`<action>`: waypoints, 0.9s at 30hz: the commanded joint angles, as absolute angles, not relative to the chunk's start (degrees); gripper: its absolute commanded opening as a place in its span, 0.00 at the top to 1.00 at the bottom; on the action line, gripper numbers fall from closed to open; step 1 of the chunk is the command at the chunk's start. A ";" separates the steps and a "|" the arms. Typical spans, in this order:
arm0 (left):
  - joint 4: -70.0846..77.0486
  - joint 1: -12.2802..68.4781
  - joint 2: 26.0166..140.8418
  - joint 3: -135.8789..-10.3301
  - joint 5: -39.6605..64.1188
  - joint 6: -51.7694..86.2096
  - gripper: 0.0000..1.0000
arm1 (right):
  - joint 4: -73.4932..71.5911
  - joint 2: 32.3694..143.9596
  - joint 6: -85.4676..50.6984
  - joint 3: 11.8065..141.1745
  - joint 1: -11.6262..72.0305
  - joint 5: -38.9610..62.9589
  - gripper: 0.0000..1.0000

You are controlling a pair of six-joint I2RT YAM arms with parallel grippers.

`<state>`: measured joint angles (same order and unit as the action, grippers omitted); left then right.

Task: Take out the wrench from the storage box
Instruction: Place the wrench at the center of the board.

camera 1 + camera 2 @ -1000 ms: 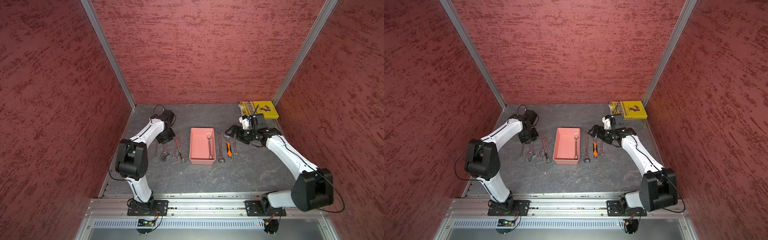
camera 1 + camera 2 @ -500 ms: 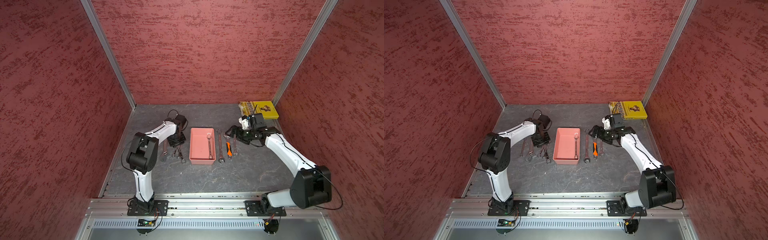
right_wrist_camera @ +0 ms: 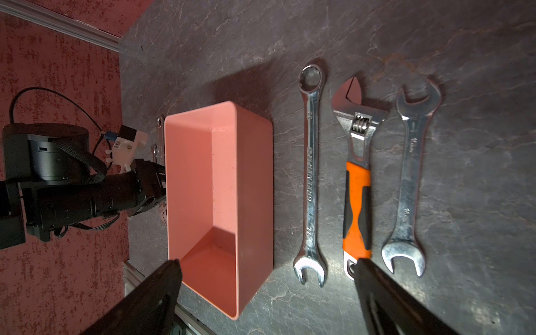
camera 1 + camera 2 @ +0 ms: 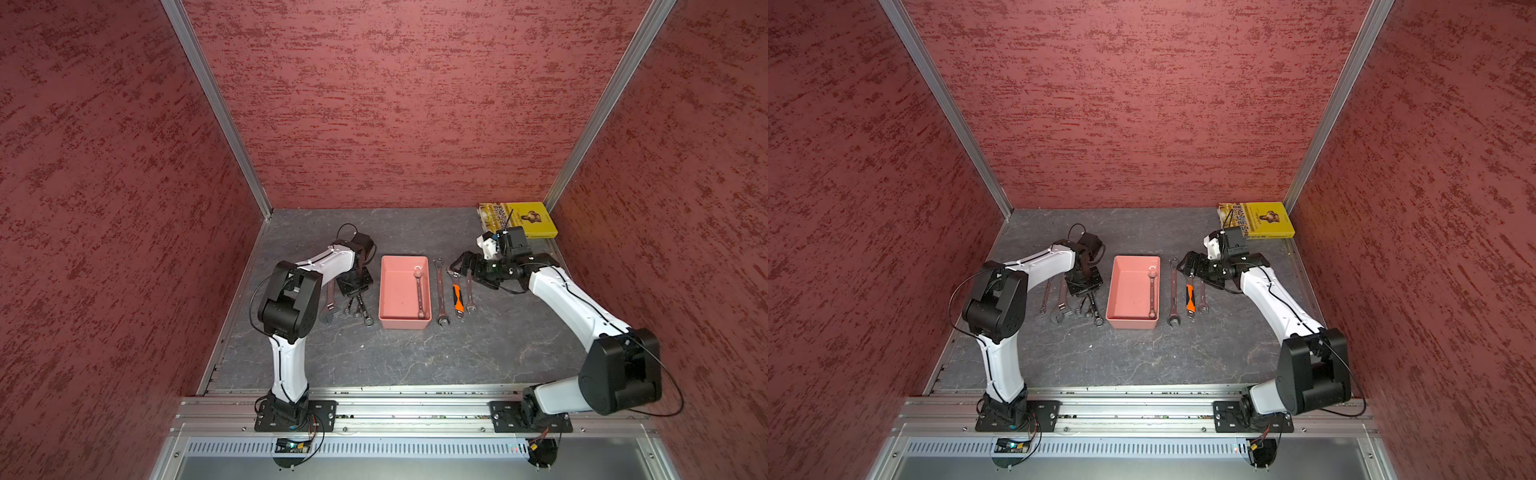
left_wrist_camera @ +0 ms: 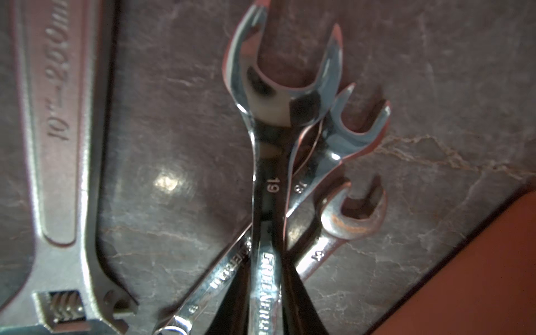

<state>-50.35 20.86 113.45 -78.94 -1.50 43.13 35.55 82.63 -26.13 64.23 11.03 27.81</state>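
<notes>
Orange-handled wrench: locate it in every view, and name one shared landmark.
Top view: orange-handled wrench, second tool right of the storage box.
Top view: the wrench, same place.
Left wrist: not in it.
Right wrist: the wrench, also second from the box.
Landmark: the storage box.

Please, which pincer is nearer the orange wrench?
Right. The right pincer hangs open near the orange wrench; the left pincer, beyond the box, grips a 19 wrench.
</notes>
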 commanded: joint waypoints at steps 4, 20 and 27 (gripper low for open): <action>-49.60 21.05 114.06 -77.39 -2.00 43.12 0.90 | 35.60 83.06 -25.84 65.30 10.46 27.18 0.02; -49.28 23.67 107.79 -80.53 -4.05 31.94 0.98 | 36.47 82.45 -25.71 65.68 10.38 26.46 0.02; -44.21 23.99 110.32 -80.93 0.48 18.00 0.97 | 36.39 82.31 -25.67 65.65 10.39 26.29 0.01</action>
<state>-47.62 23.70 109.56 -79.50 -1.45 25.69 35.86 82.63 -26.13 64.23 11.03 27.75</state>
